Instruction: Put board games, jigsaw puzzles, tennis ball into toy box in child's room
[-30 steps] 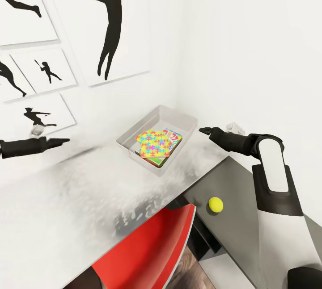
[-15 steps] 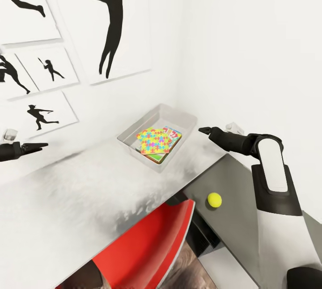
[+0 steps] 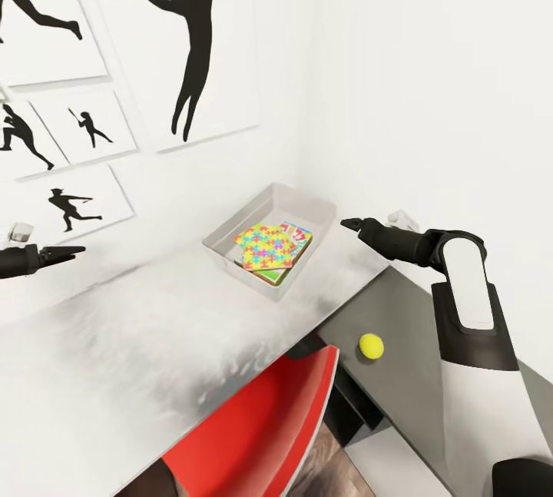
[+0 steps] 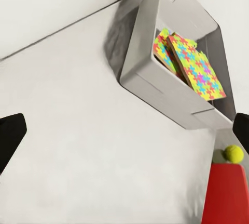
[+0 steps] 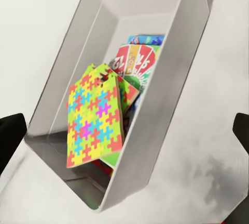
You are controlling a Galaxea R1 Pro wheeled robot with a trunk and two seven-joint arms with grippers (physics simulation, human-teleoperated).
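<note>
Yellow-green and alone, the tennis ball (image 3: pixel 371 346) sits on the lower dark grey part of the counter (image 3: pixel 399 328), well apart from the toy box (image 3: pixel 230 240) on the pale top, and it looks like the last toy left out. The box already holds the two jigsaw puzzles (image 3: pixel 266 246) lying on top of the printed board games (image 3: pixel 296 234); the right wrist view shows the red-and-green cover and a blue one under them. The right pincer (image 3: pixel 347 224) hovers just beside the box's far right corner, released and grasping nothing, with its dark tips at both edges of the wrist picture. The left pincer (image 3: pixel 73 252) hangs out over the pale top, well to the left of the box, also released and free. The right arm is the nearer one to the ball, so the sensible move is probably to draw it back and down over the dark section. A round ball rolls at a touch, so the tips should come straight down on either side of it and close gently at its widest part. Then lift it above the box's sloping wall and release it low over the puzzles, so it does not bounce out.
</note>
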